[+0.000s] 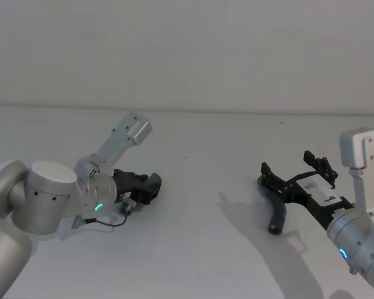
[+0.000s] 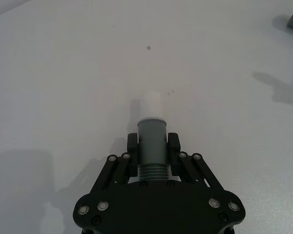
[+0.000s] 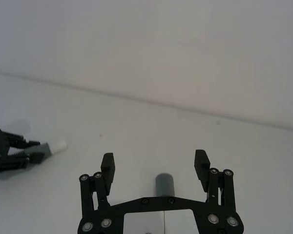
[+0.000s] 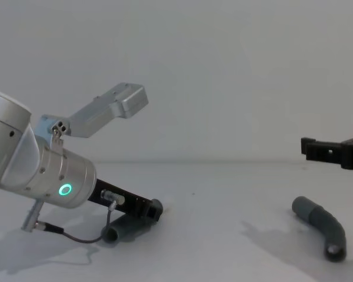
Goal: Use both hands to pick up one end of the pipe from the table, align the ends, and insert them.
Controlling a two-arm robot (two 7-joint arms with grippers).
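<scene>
Pale grey table (image 1: 199,187) meets blank wall (image 1: 187,50); left pincer (image 1: 151,185) clamps white-tipped pipe (image 2: 151,127); right pincer (image 3: 155,161) gapes over grey pipe (image 4: 320,220).

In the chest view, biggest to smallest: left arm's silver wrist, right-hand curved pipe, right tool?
1. Left arm's silver wrist, nearest the camera.
2-3. Curved pipe and right tool look alike; tool runs off the edge.

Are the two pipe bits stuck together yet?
Not yet. Nothing is joined: the two pieces are far apart. In hand: the left gripper has its fingers closed on the white-tipped piece, low at the table. The right gripper hangs open above the other piece, not touching it. Left to do: grab that one, lift both, line up the ends and push them together.
</scene>
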